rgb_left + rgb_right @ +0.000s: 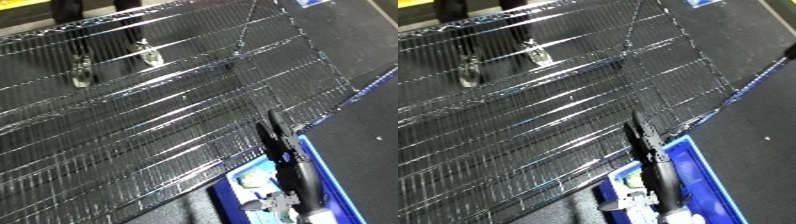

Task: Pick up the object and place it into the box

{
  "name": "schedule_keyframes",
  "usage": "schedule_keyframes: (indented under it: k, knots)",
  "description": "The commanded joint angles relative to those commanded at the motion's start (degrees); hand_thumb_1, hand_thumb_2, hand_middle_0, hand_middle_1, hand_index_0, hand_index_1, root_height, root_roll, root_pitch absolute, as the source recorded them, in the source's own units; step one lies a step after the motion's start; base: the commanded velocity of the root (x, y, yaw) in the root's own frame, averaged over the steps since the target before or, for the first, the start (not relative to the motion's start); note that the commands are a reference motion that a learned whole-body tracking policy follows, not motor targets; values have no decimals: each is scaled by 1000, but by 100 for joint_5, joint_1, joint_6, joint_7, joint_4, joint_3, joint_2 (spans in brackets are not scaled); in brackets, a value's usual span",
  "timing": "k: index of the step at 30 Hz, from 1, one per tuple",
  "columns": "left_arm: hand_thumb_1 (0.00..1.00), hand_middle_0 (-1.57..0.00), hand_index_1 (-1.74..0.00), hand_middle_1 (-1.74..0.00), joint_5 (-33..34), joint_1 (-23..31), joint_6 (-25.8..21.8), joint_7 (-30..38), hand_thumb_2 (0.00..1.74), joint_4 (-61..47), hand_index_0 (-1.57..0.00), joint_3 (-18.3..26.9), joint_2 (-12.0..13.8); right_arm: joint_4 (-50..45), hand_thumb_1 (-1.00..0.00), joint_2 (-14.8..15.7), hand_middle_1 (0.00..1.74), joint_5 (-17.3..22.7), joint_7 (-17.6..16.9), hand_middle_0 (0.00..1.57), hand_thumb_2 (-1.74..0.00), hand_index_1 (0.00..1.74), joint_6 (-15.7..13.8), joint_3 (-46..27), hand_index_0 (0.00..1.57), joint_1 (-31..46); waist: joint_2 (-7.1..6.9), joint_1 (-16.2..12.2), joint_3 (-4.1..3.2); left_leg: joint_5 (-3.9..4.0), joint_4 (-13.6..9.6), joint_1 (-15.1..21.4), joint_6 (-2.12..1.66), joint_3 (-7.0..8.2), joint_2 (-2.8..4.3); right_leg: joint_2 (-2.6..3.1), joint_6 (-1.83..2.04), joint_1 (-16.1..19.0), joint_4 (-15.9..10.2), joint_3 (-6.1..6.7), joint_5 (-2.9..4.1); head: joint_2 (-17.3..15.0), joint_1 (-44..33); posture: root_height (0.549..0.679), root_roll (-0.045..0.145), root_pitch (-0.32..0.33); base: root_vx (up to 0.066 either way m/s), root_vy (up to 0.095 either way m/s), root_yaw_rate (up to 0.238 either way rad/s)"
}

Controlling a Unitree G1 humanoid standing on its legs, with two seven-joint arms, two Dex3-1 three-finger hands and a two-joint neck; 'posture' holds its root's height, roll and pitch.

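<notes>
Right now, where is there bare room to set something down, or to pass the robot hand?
The wire shelf is bare across its whole middle and left. The dark floor right of the shelf edge is also free. It is crowded at the blue bin, where the right robot hand reaches over objects inside.

You have no readable text, label, brand or number anywhere here; the blue bin (322, 170) shows pale patches inside, but nothing on them can be made out; the wire shelf (160, 115) carries no sign.
</notes>
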Motion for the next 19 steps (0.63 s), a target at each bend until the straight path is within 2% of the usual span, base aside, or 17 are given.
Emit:
schedule_keyframes:
  k: [10,19]
  knots:
    - [1000,-1570,-1740,-1740,68,90,72,-48,1740,-6,-1570,121,49,195,0,141,0,27,-3,0,0,0,6,186,0,-11,-118,242,47,101,-7,16,-19,-153,18,68,-26,162,37,-176,-62,-56,-670,661,47,-26,39,-63,133]
    - [1000,-1570,-1740,-1740,128,161,121,-59,1740,-81,-1570,145,109,365,0,176,0,43,-148,0,0,0,-87,243,0,65,-181,365,85,203,-35,-6,-45,-217,43,87,-8,214,44,-261,-64,-70,-990,661,43,-33,23,-40,81]
